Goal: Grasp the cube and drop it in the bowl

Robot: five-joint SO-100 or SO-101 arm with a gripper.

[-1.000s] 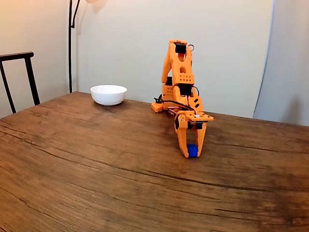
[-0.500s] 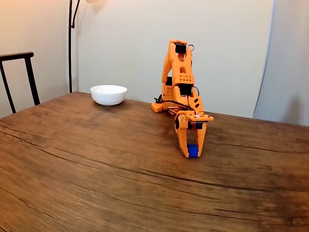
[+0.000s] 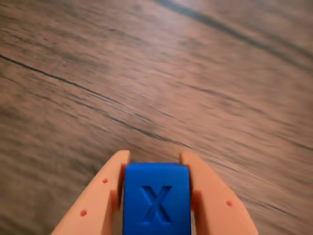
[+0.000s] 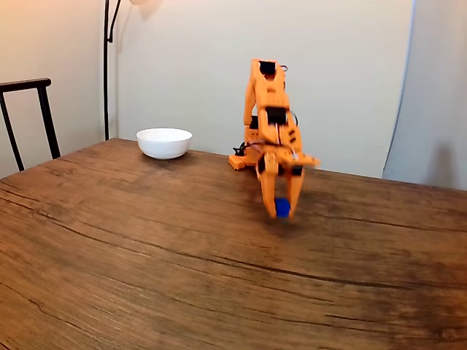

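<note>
wrist view: the orange tool (image 3: 155,196) is clenched on the blue cube (image 3: 156,198), one finger pressed against each side and an engraved x on the face turned to the camera. blurred wood grain of the surface (image 3: 156,73) runs beyond the fingertips.

fixed view: the orange arm (image 4: 268,109) stands at the far side of the wooden surface (image 4: 146,248), its tool (image 4: 282,209) pointing down with the cube (image 4: 282,208) pinched at the tips and apparently clear of the wood, a soft shadow beneath. the white bowl (image 4: 164,142) sits well apart, to the left in this view and nearer the back wall, beside a dark chair (image 4: 29,120) and a lamp pole (image 4: 106,65). the carry, by this reading, must swing left toward the bowl before any release.
</note>
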